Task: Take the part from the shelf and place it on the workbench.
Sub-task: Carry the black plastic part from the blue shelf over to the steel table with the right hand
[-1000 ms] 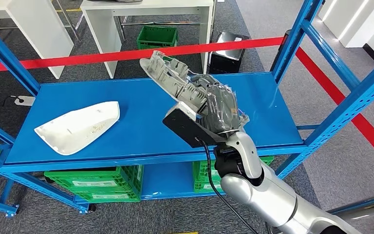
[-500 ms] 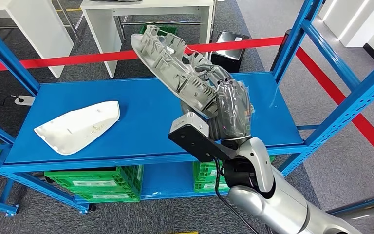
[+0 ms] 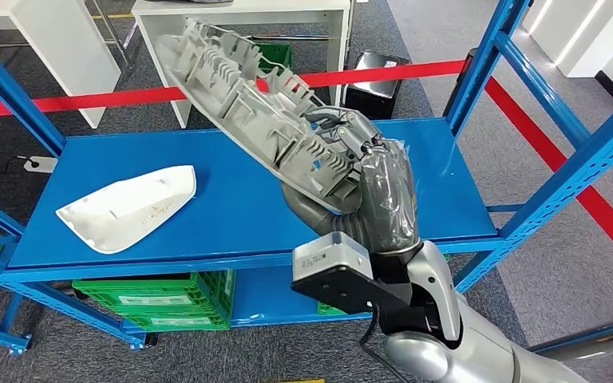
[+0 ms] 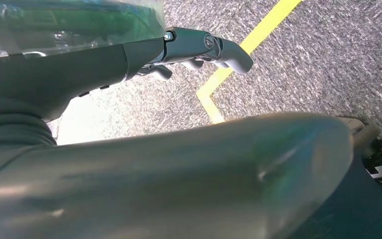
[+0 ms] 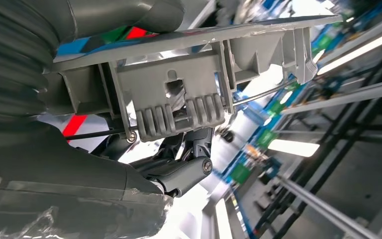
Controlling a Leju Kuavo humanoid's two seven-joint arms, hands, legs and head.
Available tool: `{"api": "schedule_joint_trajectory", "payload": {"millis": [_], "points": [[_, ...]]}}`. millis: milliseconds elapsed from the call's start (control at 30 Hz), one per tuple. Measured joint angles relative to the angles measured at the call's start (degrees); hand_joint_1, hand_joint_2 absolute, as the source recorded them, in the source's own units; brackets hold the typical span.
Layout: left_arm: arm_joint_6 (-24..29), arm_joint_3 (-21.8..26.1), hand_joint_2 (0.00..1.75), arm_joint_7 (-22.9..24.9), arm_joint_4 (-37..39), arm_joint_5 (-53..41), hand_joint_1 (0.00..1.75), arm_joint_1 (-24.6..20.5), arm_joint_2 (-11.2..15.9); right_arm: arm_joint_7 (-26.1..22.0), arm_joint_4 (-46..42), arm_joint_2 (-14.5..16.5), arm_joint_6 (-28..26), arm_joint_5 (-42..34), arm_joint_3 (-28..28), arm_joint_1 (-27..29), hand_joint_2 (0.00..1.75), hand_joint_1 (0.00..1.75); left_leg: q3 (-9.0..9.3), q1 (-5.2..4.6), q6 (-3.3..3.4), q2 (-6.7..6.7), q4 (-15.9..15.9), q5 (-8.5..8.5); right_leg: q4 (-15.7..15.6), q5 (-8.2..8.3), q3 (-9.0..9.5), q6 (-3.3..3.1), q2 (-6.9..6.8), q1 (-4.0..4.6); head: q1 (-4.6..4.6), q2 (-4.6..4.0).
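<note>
While its right hand (image 3: 371,195) grips the grey ribbed part (image 3: 263,104) by the near end, fingers clamped around it, the robot holds it tilted high above the blue shelf (image 3: 231,199), apparently for carrying to the workbench; a white cover (image 3: 128,209) lies left.

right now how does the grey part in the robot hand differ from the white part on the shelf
The grey part is lifted clear of the blue shelf, tilted, gripped by the right robot hand; the white part lies flat on the shelf, untouched. The grey part shows a ribbed, clip-covered inner face; the white part shows a smooth, rounded shell. Both are long, tapered plastic pieces.
</note>
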Motion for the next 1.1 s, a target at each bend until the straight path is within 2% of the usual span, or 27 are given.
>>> {"api": "schedule_joint_trajectory", "payload": {"millis": [433, 1100], "points": [[-0.1, 0.0, 1.75, 0.4, 0.1, 0.1, 0.00, 0.0, 0.1, -3.6, -4.7, 0.0, -1.2, -2.0, 3.1, 2.1, 1.75, 1.75, 0.00, 0.00, 0.00, 0.00, 0.0, 0.00, 0.0, 0.00, 0.00, 0.00, -0.01, 0.00, -0.01, 0.00], [-0.6, 0.0, 1.75, 0.6, 0.1, 1.2, 0.00, 0.0, 0.5, -4.6, -6.6, 0.0, -2.0, -2.1, 4.8, 3.7, 1.75, 1.75, -0.03, 0.00, 0.00, 0.00, 0.0, 0.00, 0.0, 0.00, 0.01, 0.00, -0.01, 0.00, 0.00, 0.00]]}}
